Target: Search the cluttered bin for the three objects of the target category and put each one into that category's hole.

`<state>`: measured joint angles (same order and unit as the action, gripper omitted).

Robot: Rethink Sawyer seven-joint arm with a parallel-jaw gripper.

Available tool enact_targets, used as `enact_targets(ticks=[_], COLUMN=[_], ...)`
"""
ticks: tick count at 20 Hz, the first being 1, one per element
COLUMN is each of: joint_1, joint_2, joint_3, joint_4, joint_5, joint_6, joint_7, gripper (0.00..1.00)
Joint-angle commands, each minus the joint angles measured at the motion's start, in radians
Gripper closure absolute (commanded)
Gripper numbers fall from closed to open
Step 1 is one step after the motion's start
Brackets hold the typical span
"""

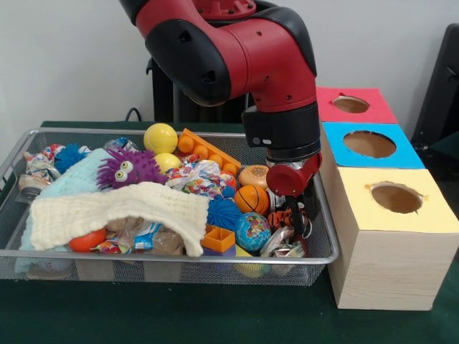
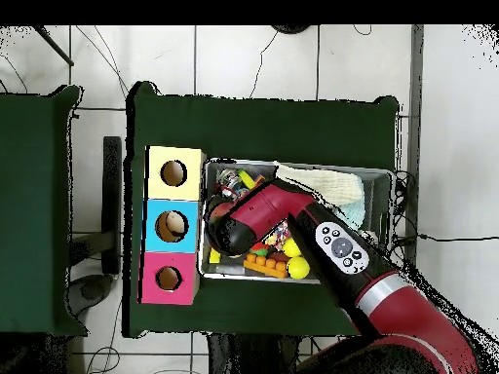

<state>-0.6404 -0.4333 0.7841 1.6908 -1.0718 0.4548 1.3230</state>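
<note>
A wire mesh bin (image 1: 324, 252) (image 2: 386, 175) is packed with toys. My gripper (image 1: 290, 209) (image 2: 218, 232) is lowered into the bin's end nearest the boxes, its tips buried in the clutter beside an orange and black striped toy (image 1: 282, 216). A small basketball (image 1: 252, 199), a globe ball (image 1: 252, 231), a blue spiky ball (image 1: 224, 212) and a burger toy (image 1: 254, 175) lie close to it. Two yellow balls (image 1: 160, 137) (image 2: 296, 266) sit at the far side. Beside the bin stand three boxes with round holes: yellow (image 1: 424, 209) (image 2: 156, 161), blue (image 1: 405, 155) (image 2: 153, 213) and red (image 1: 380, 110) (image 2: 151, 266).
A cream knitted cloth (image 1: 115, 212) and a light blue cloth (image 1: 75, 180) cover the bin's other end, with a purple furry monster (image 1: 130, 167) on top. An orange studded block (image 1: 208, 151) (image 2: 265, 265) lies at the far wall. The arm's red body (image 2: 336, 239) hangs over the bin.
</note>
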Motion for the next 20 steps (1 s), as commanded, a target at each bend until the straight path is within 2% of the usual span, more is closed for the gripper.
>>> enact_targets(ticks=[1,6,8,13,16,20], joint_1=[-0.007,-0.023,-0.025,-0.039,-0.045,-0.040], joint_2=[0.043,0.019,0.006,-0.083,-0.110,-0.104], joint_3=[-0.090,-0.066,-0.055,-0.014,-0.001,-0.003], joint_4=[-0.096,-0.059,-0.048,0.015,0.037,0.041], joint_5=[-0.032,-0.038,-0.011,0.083,0.113,0.118], joint_6=[0.025,0.008,0.039,0.124,0.134,0.124], joint_7=[-0.045,-0.083,-0.100,-0.136,-0.154,-0.168], gripper=[0.00,0.00,0.00,0.00,0.00,0.00])
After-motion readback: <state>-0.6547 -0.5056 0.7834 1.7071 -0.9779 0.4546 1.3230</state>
